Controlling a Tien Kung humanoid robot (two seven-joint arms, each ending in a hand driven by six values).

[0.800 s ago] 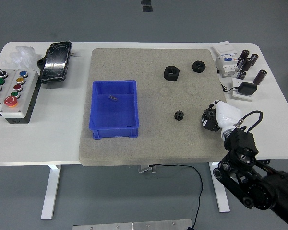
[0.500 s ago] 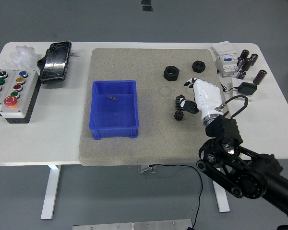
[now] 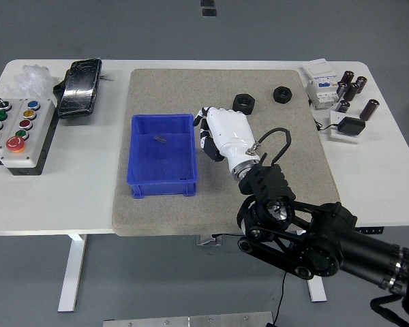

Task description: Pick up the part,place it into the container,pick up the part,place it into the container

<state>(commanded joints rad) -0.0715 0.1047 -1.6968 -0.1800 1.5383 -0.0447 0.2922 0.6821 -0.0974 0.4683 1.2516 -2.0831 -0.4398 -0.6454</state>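
Setting: we look down from the head view on a white table (image 3: 395,177) with a grey felt mat (image 3: 218,197) covering its middle.
Right arm: our black right arm (image 3: 313,238) comes in from the lower right and reaches left across the mat.
Right hand: our white right hand (image 3: 225,134) sits just beside the right wall of the blue bin, back turned up. Its fingers (image 3: 204,133) curl downward at the bin's edge; we cannot tell whether they hold anything, since the palm side is hidden.
Container: the blue bin (image 3: 138,178) stands on the left part of the mat. A small dark part (image 3: 161,139) lies inside it, on the floor towards the far side.
Other parts: a black hex nut (image 3: 244,102) lies on the mat just beyond the hand, and a second nut (image 3: 282,92) lies near the mat's far right corner. The small gear is not visible anywhere on the mat.
Left side of table: a grey button box (image 3: 15,129) with coloured buttons, a black wrapped object (image 3: 80,87) and a crumpled clear bag (image 3: 28,78).
Right side of table: a white electrical module (image 3: 319,85), several dark cylinders (image 3: 354,88) and a black square block (image 3: 349,126) on a white base.
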